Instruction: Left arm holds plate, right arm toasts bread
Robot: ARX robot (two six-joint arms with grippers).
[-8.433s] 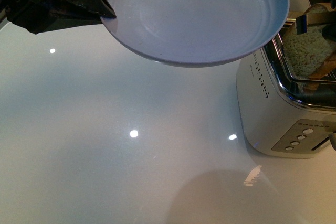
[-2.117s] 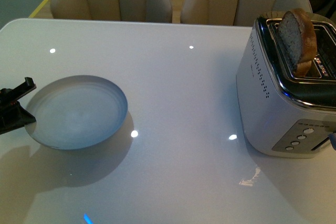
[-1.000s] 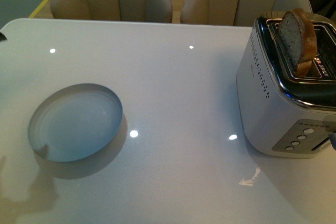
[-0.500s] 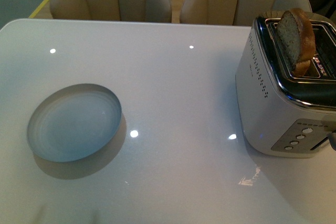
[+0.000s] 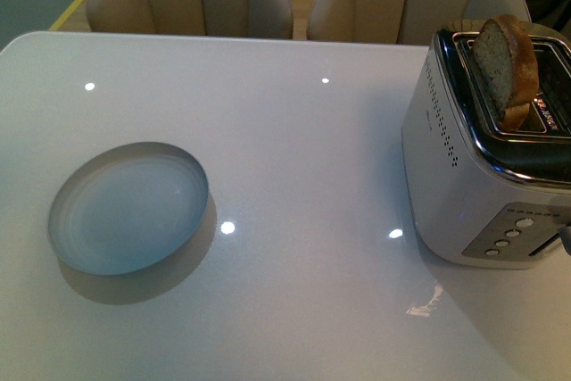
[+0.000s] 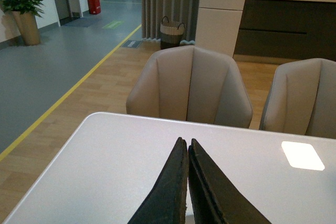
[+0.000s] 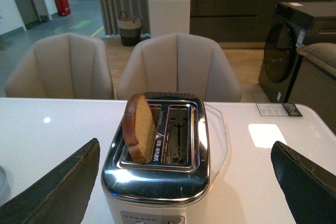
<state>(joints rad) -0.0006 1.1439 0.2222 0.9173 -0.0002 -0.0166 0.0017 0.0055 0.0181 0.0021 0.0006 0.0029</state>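
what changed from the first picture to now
The plate came down from the air by the toaster to the table, on the left. The left gripper let it go, left the front view and is shut. The bread, once gripped over the toaster, stands in a slot. The right gripper is open. The toaster stayed put.

1. No text can be read in any view.
2. The toaster [image 5: 464,176] has small marks beside its buttons [image 5: 504,236], but they are too small to read.
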